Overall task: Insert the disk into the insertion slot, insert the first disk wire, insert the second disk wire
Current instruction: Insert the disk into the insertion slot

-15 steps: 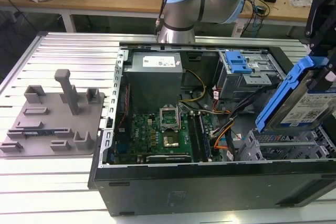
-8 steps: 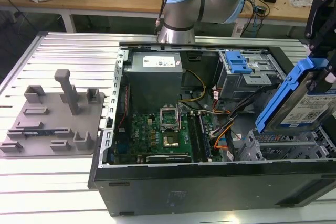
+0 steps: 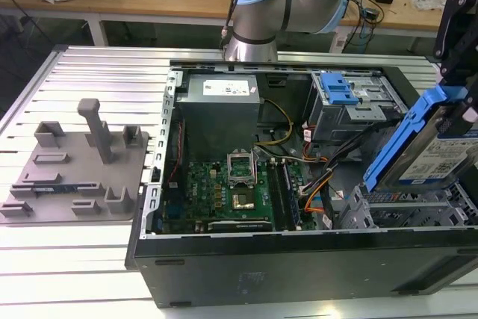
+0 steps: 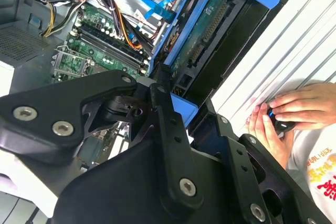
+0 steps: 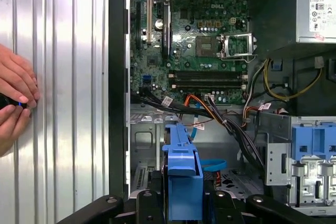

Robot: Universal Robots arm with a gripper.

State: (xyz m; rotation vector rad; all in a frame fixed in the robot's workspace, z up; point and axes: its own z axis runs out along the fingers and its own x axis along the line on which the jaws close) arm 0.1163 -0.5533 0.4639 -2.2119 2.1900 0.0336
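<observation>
Now my jaws clamp the disk [image 3: 427, 147], tilted in its blue carrier [image 3: 392, 151].
It hangs just above the insertion slot [image 3: 392, 211], over the open computer case [image 3: 299, 267].

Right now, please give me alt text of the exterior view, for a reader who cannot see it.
The gripper holds the blue-framed disk, tilted, above the open case at the exterior view's right. The case lies on a ribbed table, motherboard showing, with a grey plate beside it.
</observation>
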